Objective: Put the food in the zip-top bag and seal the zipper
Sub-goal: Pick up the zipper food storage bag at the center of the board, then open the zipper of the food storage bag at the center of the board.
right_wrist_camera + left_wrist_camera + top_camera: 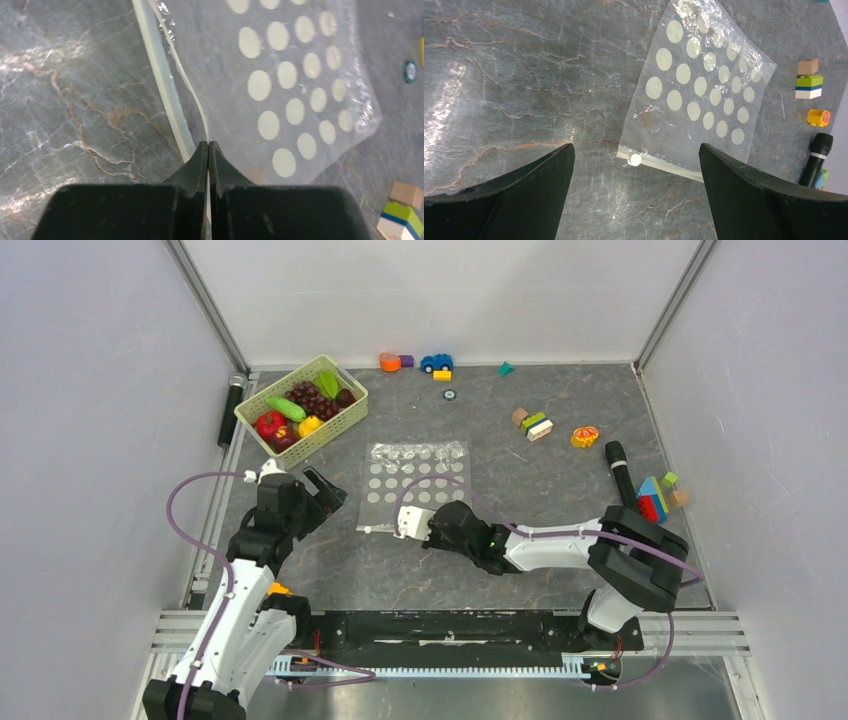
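Observation:
The zip-top bag lies flat mid-table, clear with white dots. Its zipper runs along the near edge, and the white slider tab sits at the left end. My right gripper is shut on the bag's raised upper lip, while the lower strip stays on the table. To the bag's left, my left gripper hovers open and empty, short of the slider. The food fills the pale green basket: purple grapes, cucumber, leaf, and red, yellow and brown pieces.
Toy blocks and a blue car lie along the back. More blocks and a yellow-red piece sit right of the bag. A black cylinder and stacked blocks are at far right. Another black cylinder lies by the left rail.

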Controlling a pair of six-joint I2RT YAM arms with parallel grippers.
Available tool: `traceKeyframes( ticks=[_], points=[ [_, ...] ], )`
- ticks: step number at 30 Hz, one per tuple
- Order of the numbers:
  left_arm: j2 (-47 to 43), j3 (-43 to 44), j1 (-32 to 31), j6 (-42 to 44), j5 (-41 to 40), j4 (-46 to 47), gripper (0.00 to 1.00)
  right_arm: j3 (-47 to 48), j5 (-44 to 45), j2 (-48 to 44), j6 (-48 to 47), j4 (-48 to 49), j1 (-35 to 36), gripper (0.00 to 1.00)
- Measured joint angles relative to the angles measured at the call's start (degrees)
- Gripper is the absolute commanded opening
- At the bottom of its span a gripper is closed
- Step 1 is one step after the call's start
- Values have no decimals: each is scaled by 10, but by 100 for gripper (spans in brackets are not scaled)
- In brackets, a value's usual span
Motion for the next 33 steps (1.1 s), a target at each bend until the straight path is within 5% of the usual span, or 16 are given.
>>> traceKeyframes(
  ticks=[15, 23, 33],
  points=[
    [-24, -47, -46, 0, 145, 112, 100, -55, 122, -73, 113, 142, 0, 0],
    [37, -47, -205, 0, 77, 169, 100, -52, 142, -78, 176, 140, -2, 0],
    [172, -46, -267, -10, 0, 253, 100, -43, 137, -83, 219, 138, -4, 0]
  ],
)
